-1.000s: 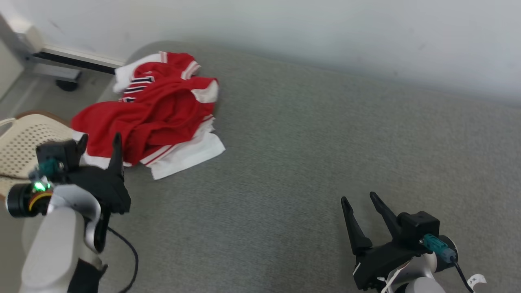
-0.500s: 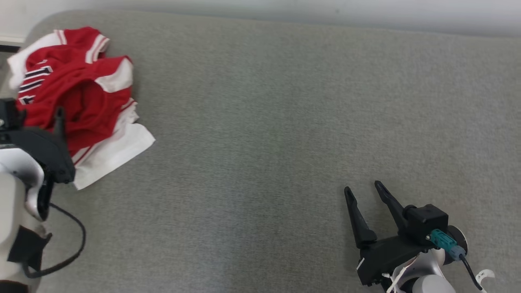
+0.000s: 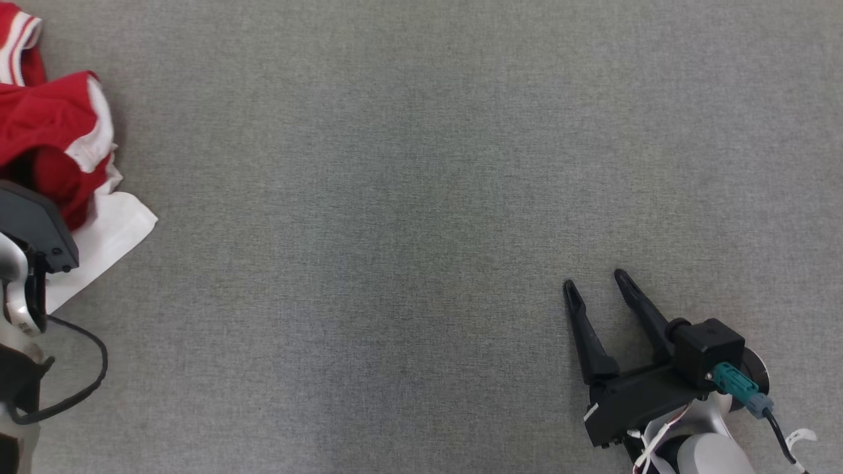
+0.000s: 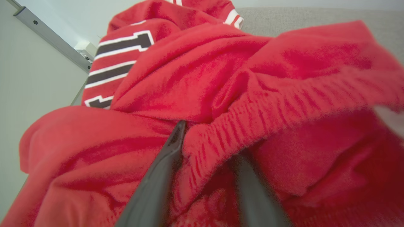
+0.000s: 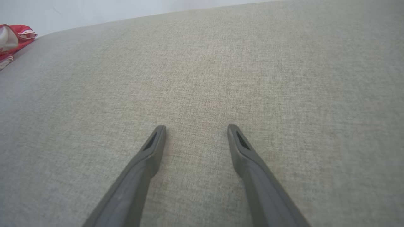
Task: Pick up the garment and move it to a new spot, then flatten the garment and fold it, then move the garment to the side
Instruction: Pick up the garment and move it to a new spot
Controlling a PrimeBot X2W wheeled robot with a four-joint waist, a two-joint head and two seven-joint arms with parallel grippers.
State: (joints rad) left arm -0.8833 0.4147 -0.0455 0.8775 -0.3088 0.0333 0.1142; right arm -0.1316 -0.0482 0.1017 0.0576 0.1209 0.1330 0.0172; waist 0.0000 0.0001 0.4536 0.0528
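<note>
The garment (image 3: pixel 46 125) is a crumpled red piece with white trim, lying at the far left edge of the head view. Up close in the left wrist view, the garment (image 4: pixel 221 78) shows black and white stripes and a ribbed red hem. My left gripper (image 4: pixel 210 140) straddles that hem with its jaws apart; the right finger is partly buried under the cloth. The left gripper's dark housing (image 3: pixel 33 224) sits over the garment's near edge. My right gripper (image 3: pixel 596 280) rests open at the lower right, far from the garment. Nothing is between the fingers of the right gripper (image 5: pixel 196 127).
A wide grey fabric surface (image 3: pixel 395 197) stretches from the garment to my right gripper. A black cable (image 3: pixel 85 388) loops below my left arm. In the right wrist view a corner of the garment (image 5: pixel 15 37) shows far off, by a pale wall.
The head camera has swung right and down, so the garment now sits at the view's left edge. My left gripper has pushed in onto the garment. The right gripper stayed open.
</note>
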